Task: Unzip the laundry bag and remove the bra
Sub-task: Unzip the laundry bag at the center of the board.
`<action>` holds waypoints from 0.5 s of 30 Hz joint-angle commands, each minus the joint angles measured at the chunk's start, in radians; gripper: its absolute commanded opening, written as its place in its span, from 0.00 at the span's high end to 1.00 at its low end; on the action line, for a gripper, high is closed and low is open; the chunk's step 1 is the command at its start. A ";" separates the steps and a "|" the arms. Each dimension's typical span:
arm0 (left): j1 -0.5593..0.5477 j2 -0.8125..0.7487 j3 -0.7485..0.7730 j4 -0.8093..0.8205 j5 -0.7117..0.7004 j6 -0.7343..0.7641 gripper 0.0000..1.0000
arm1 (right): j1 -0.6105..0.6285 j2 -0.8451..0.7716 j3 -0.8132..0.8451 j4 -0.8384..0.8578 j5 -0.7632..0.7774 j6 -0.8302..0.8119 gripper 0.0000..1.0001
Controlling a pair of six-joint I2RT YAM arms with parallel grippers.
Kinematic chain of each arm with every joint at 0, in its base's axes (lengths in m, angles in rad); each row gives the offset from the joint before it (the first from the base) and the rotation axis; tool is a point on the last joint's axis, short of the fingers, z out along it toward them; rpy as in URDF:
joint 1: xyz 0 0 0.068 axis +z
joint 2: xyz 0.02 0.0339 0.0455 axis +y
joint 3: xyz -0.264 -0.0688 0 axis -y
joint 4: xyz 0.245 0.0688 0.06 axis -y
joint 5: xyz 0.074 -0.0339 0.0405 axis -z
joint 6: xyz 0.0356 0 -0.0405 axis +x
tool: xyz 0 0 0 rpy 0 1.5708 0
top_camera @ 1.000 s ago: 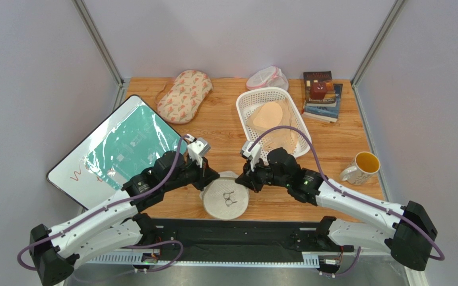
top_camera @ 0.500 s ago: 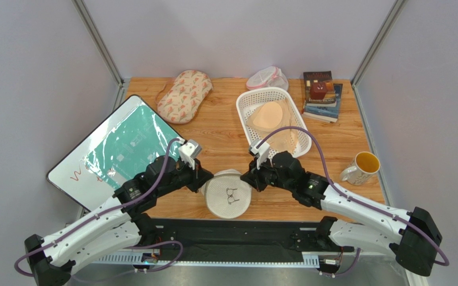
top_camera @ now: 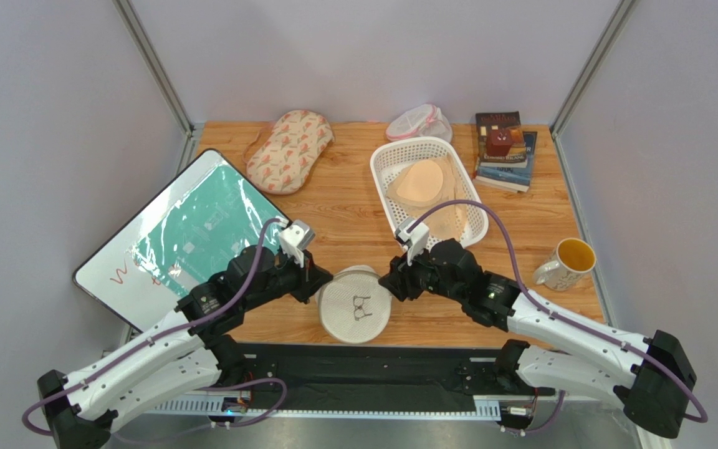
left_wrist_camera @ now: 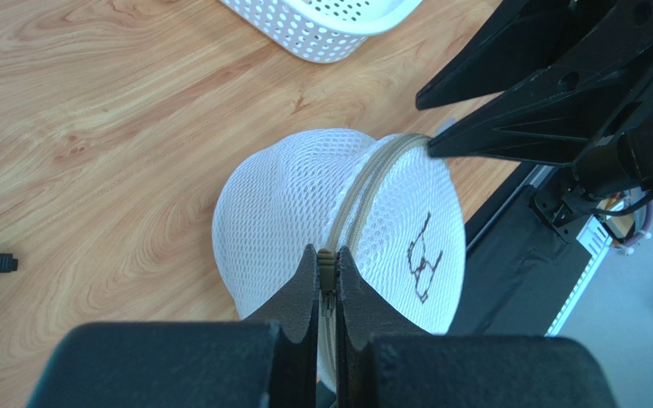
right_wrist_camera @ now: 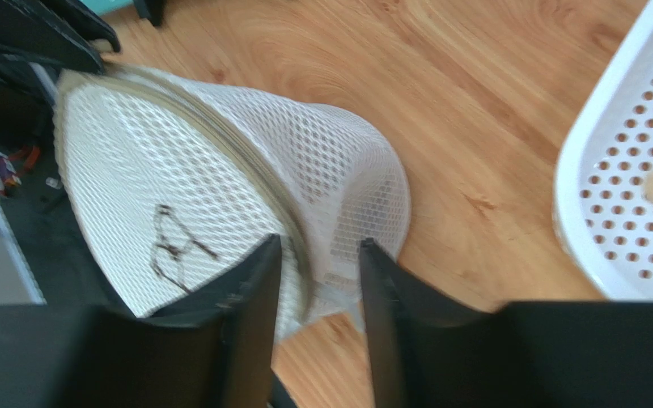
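Note:
The laundry bag (top_camera: pixel 354 306), a round white mesh case with a small black bra icon, stands tilted on its edge near the table's front. My left gripper (top_camera: pixel 322 281) is at its left side, shut on the tan zipper pull (left_wrist_camera: pixel 327 260) of the closed zip. The bag (left_wrist_camera: pixel 389 212) fills the middle of the left wrist view. My right gripper (top_camera: pixel 394 281) is at the bag's right side. Its fingers (right_wrist_camera: pixel 257 280) stand apart, astride the mesh rim of the bag (right_wrist_camera: pixel 177 161) without clamping it. The bra is in view.
A white perforated basket (top_camera: pixel 416 142) behind the right arm holds a pale peach bra (top_camera: pixel 421 182). An oval patterned bag (top_camera: pixel 290 150), a small pink-trimmed mesh bag (top_camera: pixel 417 122) and stacked books (top_camera: pixel 503 150) line the back. A mug (top_camera: pixel 569 262) is at the right, a whiteboard (top_camera: pixel 185 234) at the left.
The right gripper has opened and let go of the bag's edge, drifting slightly right. The left arm moved slightly left with the zipper pull, and the bag stayed tilted.

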 commanded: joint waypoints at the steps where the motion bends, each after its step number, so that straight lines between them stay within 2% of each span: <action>1: 0.002 0.006 0.021 -0.026 0.014 0.029 1.00 | -0.007 -0.023 0.020 -0.073 0.032 -0.039 0.33; 3: 0.001 0.015 0.022 -0.023 0.029 0.035 1.00 | -0.007 -0.023 0.054 -0.090 0.014 -0.068 0.11; 4: 0.002 0.018 0.025 -0.021 0.046 0.039 1.00 | -0.008 -0.020 0.069 -0.093 0.008 -0.078 0.09; 9: 0.001 0.046 0.031 -0.006 0.097 0.056 1.00 | -0.007 0.016 0.164 -0.099 -0.061 -0.164 0.08; 15: 0.002 0.081 0.036 0.014 0.143 0.072 1.00 | -0.007 0.095 0.246 -0.067 -0.286 -0.266 0.09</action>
